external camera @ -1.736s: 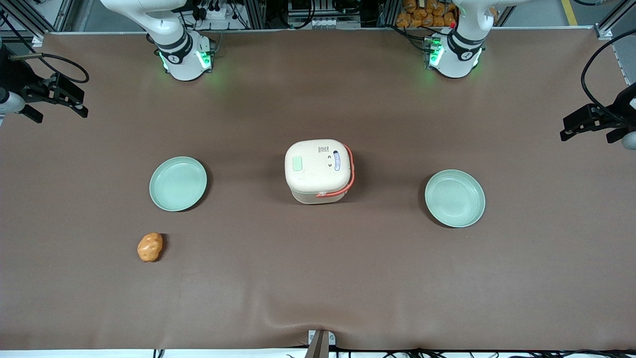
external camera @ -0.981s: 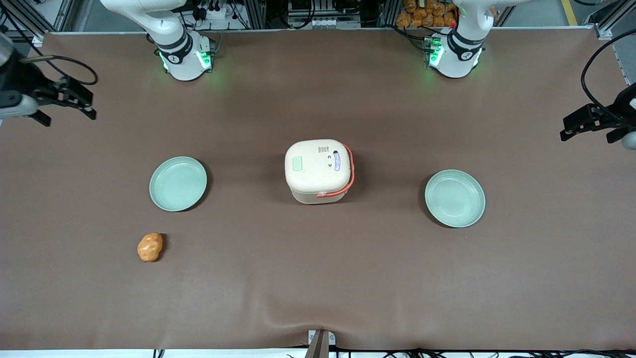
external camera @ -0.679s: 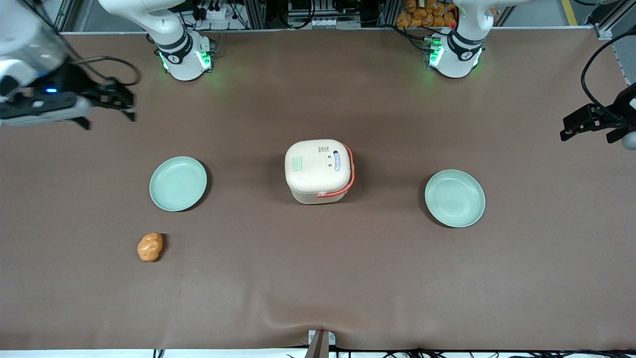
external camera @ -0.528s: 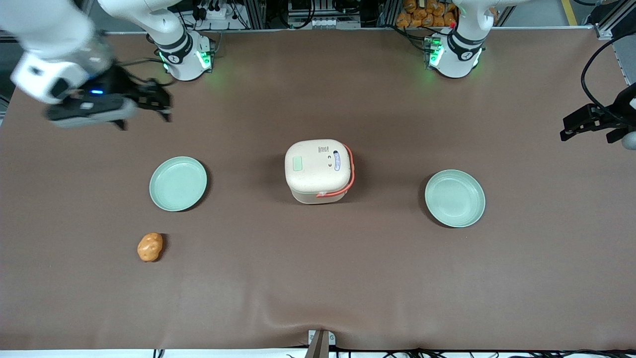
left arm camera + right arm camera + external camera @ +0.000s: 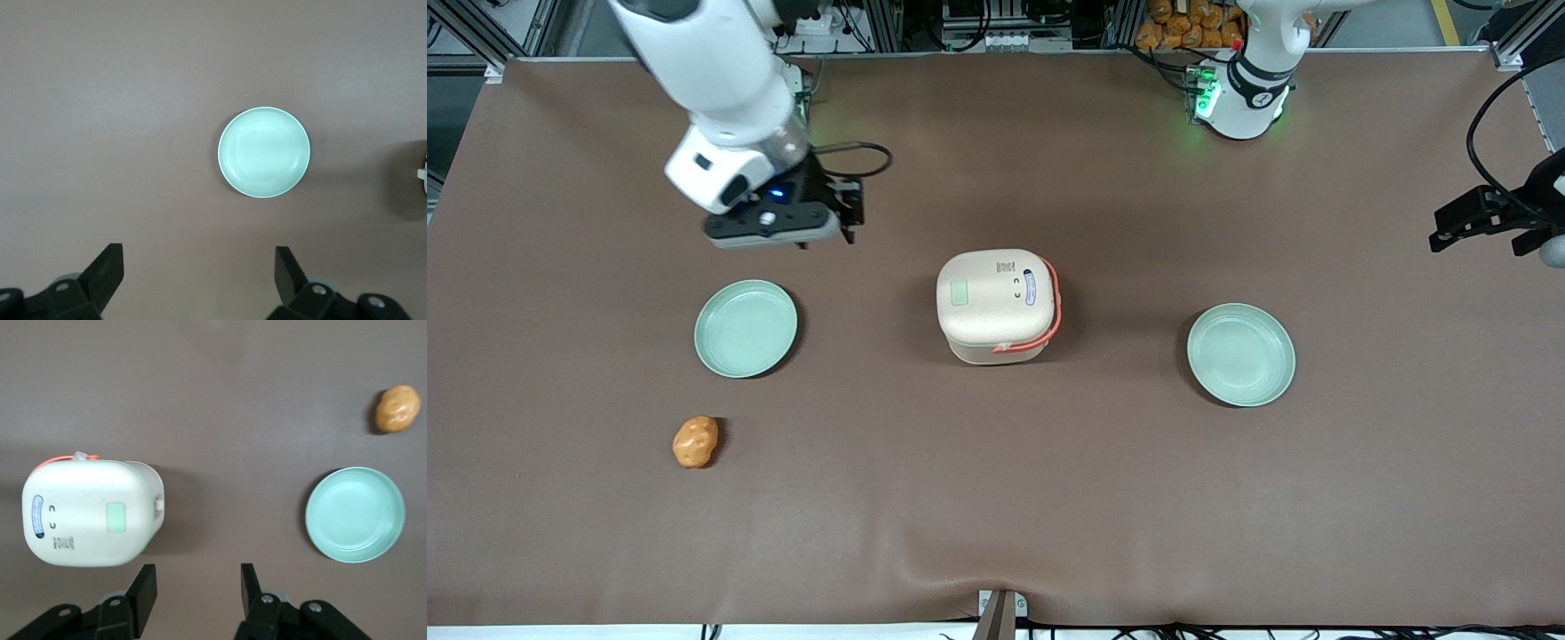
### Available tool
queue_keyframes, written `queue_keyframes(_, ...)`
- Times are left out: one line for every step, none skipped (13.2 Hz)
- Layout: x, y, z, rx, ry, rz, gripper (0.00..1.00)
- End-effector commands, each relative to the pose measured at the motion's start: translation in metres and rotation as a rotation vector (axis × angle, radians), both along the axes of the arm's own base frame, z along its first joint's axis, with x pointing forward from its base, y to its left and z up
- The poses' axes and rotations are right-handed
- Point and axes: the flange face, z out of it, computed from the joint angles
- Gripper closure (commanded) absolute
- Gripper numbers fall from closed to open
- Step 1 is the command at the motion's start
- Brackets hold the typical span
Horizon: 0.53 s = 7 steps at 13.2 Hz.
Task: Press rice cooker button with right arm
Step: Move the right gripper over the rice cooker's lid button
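A cream rice cooker [image 5: 996, 305] with an orange handle stands closed in the middle of a brown table [image 5: 996, 498]. The right arm [image 5: 720, 98] reaches over the table, its black gripper [image 5: 852, 213] hanging in the air, fingers spread wide and empty, farther from the front camera than the cooker. A pale green plate [image 5: 745, 328] lies near the cooker toward the working arm's end. An orange potato [image 5: 695, 442] lies nearer the camera than that plate.

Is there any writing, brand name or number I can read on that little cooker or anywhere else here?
Cooker lid: a small dark printed patch, too small to read.
Cooker lid: a blue-ringed oval label and two curved marks beside it, no legible text.
Plates, table: no writing.
Gripper, open, hangs above the table, farther from the camera than the cooker: no readable label.
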Motion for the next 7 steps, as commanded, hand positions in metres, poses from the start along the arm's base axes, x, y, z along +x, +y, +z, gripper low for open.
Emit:
queue_keyframes(0.000,0.041,-0.023,0.003,-0.010,-0.050,0.72)
queue_keyframes(-0.001,0.054,-0.036,0.002,-0.012,-0.044,0.80)
queue_keyframes(0.003,0.061,-0.049,0.003,-0.016,-0.039,0.86)
queue_keyframes(0.006,0.068,-0.062,0.003,-0.016,-0.033,0.87)
queue_keyframes(0.007,0.077,-0.080,-0.008,-0.007,-0.023,0.87)
queue_keyframes(0.004,0.090,-0.095,-0.010,-0.007,-0.006,0.92)
queue_keyframes(0.001,0.098,-0.104,-0.011,-0.006,-0.001,1.00)
